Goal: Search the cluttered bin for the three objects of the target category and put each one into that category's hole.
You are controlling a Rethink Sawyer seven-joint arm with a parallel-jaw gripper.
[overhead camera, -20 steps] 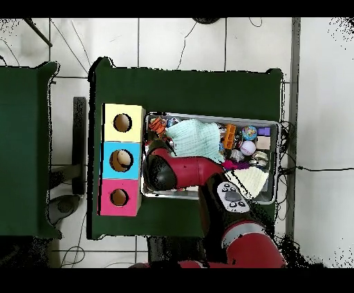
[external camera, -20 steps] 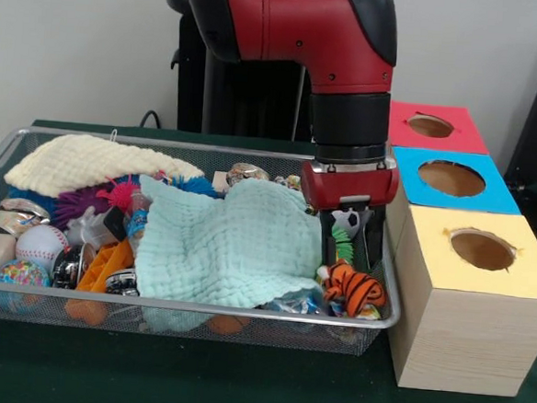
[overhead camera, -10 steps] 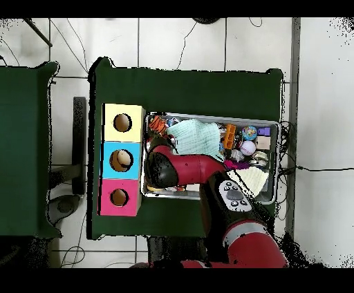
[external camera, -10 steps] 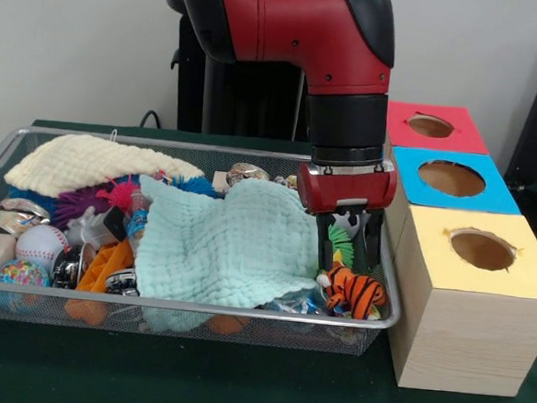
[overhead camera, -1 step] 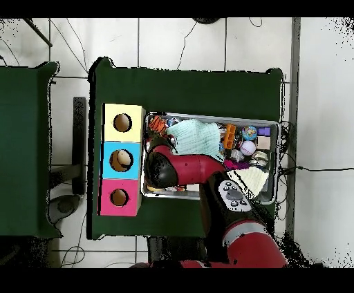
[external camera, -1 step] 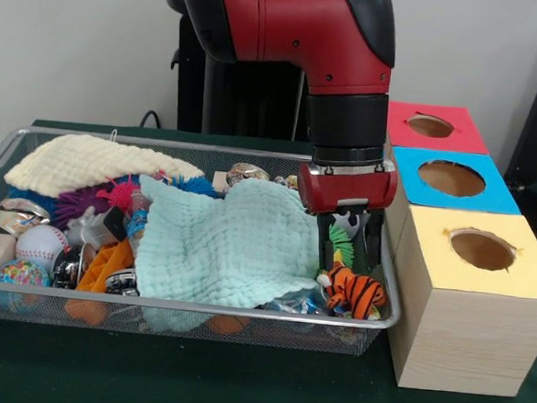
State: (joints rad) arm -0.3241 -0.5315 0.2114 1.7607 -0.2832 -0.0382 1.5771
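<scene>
Tiger toy (external camera, -1 step: 352,291) lies just below the parted fingers (external camera, -1 step: 326,247).

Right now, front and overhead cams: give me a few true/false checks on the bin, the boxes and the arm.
1. The gripper is down inside the wire bin, at its end nearest the boxes. True.
2. The mint cloth hangs out over the bin's rim onto the table. False: it lies inside the bin, on top of other items.
3. The tiger toy lies in the bin just below the fingers. True.
4. The yellow-topped box sits between the red and blue ones. False: the blue-topped box is in the middle.
5. The baseball is next to the tiger toy. False: it is at the bin's opposite end.
</scene>
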